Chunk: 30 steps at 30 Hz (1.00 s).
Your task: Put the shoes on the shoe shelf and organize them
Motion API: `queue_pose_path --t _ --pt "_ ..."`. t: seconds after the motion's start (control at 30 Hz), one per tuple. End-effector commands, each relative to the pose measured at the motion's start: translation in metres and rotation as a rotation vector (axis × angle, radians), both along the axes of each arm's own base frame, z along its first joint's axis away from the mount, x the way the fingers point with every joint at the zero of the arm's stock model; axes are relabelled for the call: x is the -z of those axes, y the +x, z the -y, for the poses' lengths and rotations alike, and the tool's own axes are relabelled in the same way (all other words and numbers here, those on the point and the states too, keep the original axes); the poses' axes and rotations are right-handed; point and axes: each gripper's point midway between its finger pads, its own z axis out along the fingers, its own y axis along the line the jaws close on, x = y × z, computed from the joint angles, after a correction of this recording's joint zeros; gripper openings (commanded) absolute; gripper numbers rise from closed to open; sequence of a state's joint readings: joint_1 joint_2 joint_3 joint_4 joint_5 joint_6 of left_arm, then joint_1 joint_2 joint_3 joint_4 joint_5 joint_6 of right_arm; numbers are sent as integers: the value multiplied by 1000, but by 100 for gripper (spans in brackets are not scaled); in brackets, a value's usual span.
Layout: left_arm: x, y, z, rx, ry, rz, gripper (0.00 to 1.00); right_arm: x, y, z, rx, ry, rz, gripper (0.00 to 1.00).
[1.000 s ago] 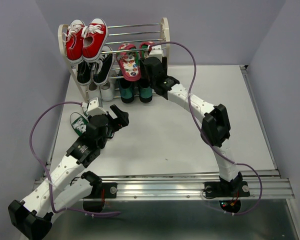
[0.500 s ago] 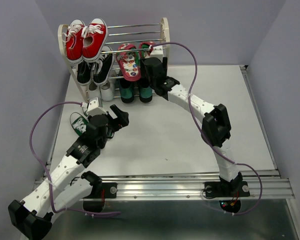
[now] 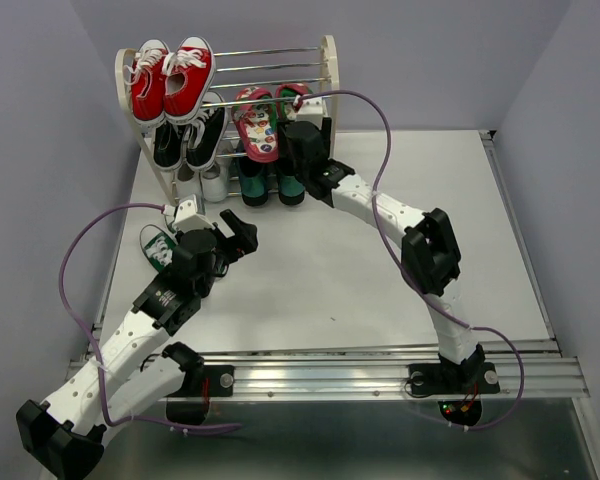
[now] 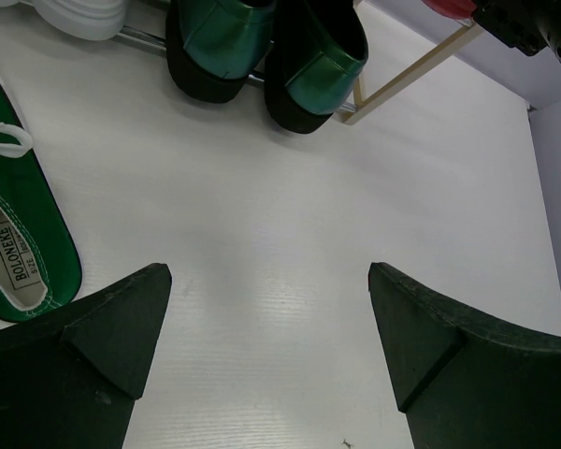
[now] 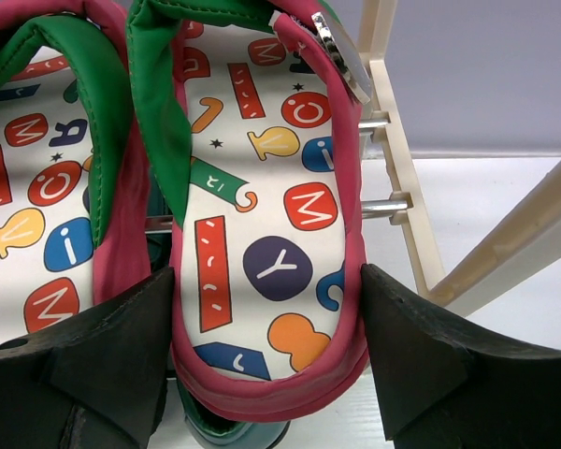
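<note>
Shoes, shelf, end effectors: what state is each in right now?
left end effector, open, empty.
right end effector, closed on the right flip-flop's heel.
right flip-flop, gripped, at the middle tier.
left flip-flop, lying on the middle tier.
loafers, on the bottom tier.
green sneaker, on the table, unshelved.
shoe shelf, upright.

red sneakers (image 3: 188, 78): 2
black sneakers (image 3: 205, 130): 2
flip-flops (image 3: 257, 125): 2
green loafers (image 3: 254, 187): 2
green canvas sneaker (image 3: 157, 248): 1
shoe shelf (image 3: 328, 62): 1
robot arms (image 3: 380, 205): 2
</note>
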State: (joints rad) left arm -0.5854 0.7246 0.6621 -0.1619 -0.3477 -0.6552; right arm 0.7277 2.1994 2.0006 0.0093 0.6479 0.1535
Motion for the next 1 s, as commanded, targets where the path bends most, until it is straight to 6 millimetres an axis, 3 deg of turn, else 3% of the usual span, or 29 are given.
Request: queue_pose_path --t 0.0,0.13,0.4,0.53,0.6,0.73,0.87,0.97 --pt "-11 4 -2 -14 -14 41 99 -32 -18 -38 -103 114 70 4" --pt "-12 4 -2 -16 -11 42 99 -31 -26 -50 -127 107 71 4" --pt "-10 3 -3 -23 -18 36 99 -30 -28 -47 -105 139 59 13" --pt "-9 3 -4 -28 -22 31 99 -30 -27 -39 -62 134 56 40" --pt "-9 2 -4 -30 -26 28 99 -29 -28 -37 -54 132 51 46" --pt "-7 2 -7 -49 -27 12 99 -35 -31 -35 -59 139 48 50" --pt "-3 -2 -14 -98 -40 -25 99 -47 -36 -34 -76 154 49 66" --pt "2 -5 -18 -122 -52 -50 99 -53 -41 -32 -88 156 44 71"
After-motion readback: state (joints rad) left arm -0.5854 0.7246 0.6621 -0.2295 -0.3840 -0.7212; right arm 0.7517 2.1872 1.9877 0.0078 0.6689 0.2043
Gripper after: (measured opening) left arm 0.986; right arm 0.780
